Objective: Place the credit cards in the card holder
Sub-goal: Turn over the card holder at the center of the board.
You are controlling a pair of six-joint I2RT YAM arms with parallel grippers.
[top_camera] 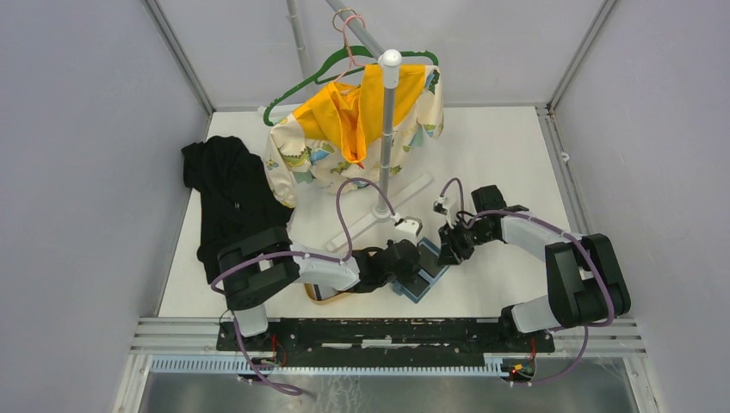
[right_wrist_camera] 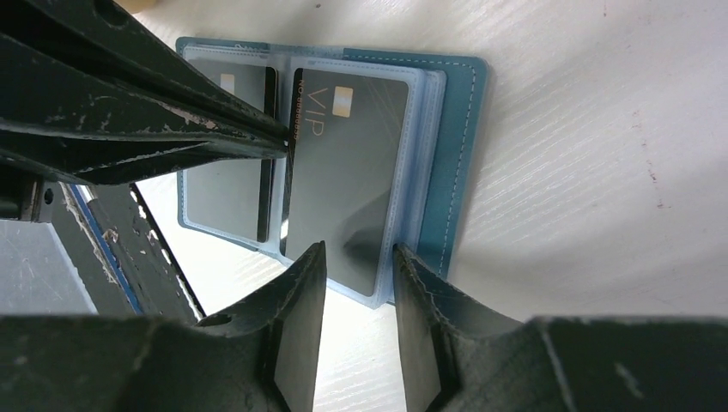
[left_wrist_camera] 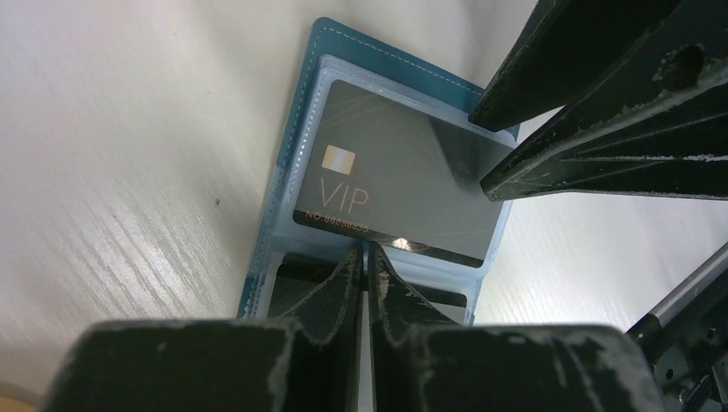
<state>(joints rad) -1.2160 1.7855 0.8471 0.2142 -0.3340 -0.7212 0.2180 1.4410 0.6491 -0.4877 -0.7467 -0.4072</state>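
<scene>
Left end effector (left_wrist_camera: 367, 254) closed at long edge of credit card (left_wrist_camera: 403, 172).

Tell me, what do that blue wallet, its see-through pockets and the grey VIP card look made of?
The card holder: probably leather or imitation leather, teal and matte, with pale stitching along its edge. The pockets: clear soft plastic, glossy, with pressed seams at the rim. The VIP card: likely plastic, dark grey with a satin sheen that catches light, plus a gold chip square.
</scene>
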